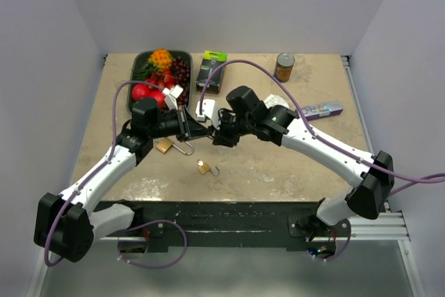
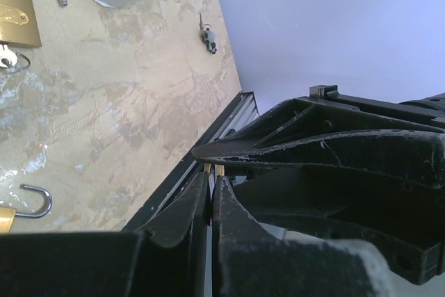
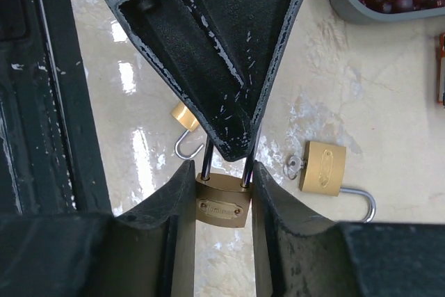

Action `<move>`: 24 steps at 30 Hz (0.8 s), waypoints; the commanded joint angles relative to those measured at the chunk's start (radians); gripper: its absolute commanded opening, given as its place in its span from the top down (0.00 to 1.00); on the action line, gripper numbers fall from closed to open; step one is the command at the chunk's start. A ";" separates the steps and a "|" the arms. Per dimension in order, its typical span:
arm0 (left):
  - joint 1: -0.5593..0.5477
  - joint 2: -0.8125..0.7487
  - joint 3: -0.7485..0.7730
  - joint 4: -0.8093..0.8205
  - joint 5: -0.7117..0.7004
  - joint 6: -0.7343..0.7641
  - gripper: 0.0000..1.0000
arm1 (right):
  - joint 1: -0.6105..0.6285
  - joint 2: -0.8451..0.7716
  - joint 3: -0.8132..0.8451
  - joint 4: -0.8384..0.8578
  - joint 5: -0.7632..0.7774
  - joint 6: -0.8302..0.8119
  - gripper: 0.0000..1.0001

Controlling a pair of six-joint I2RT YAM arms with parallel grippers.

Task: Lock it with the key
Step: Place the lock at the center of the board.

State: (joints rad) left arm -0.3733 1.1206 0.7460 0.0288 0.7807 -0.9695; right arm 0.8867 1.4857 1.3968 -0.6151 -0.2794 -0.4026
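Holding one brass padlock [image 3: 222,203] between them, the two arms meet at mid-desk. The lock appears to be lifted off the desk [image 3: 389,123].

- **Left fingers** [image 3: 208,53]: pinched fully together on the shackle from above. A sliver of brass shows between their tips in the left wrist view.
- **Right fingers** [image 3: 177,227]: one lies against each flank of the lock body, the gap narrowed to the body's width. This reads as a grip, but how firm I cannot tell.
- **Shackle:** both legs run down into the body. Whether it is latched or merely seated, I cannot tell.
- **Keyhole:** not visible in any view.

Elsewhere on the desk:
- A second padlock [image 3: 322,167] lies flat with its shackle swung open. What looks like a key [image 3: 292,166] sits at its base.
- A third, smaller padlock [image 3: 184,116] lies apart from it, shackle also open.
- A small grey item [image 2: 207,38] lies alone in the left wrist view. It may be a spare key but is too small to be sure.

Progress, as judged: early to middle.
- **Done:** the lock is picked up and steadied by two grips.
- **Left:** neither arm holds a key, and none shows in the held lock. One arm would have to let go to fetch a key, then insert it, turn it and confirm the shackle is home.
- **Risk:** the lock could twist once only one arm holds it.
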 commanded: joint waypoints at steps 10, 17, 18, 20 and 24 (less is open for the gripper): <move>0.091 -0.079 0.029 -0.010 0.035 0.084 0.13 | -0.077 -0.097 -0.067 -0.009 0.051 0.016 1.00; 0.163 -0.169 0.185 -0.294 -0.176 0.654 0.01 | -0.455 -0.188 -0.151 -0.170 0.020 -0.007 1.00; 0.163 -0.180 0.190 -0.299 -0.193 0.701 0.01 | -0.545 -0.227 -0.188 -0.182 0.032 -0.024 1.00; 0.163 -0.208 0.196 -0.305 -0.198 0.811 0.01 | -0.627 -0.249 -0.223 -0.248 0.071 -0.102 1.00; 0.163 -0.242 0.174 -0.271 -0.205 0.867 0.01 | -0.877 -0.272 -0.303 -0.354 0.078 -0.209 1.00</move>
State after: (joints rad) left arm -0.2150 0.9035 0.9081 -0.2276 0.6239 -0.3031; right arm 0.1585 1.2507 1.1500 -0.8238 -0.2234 -0.4816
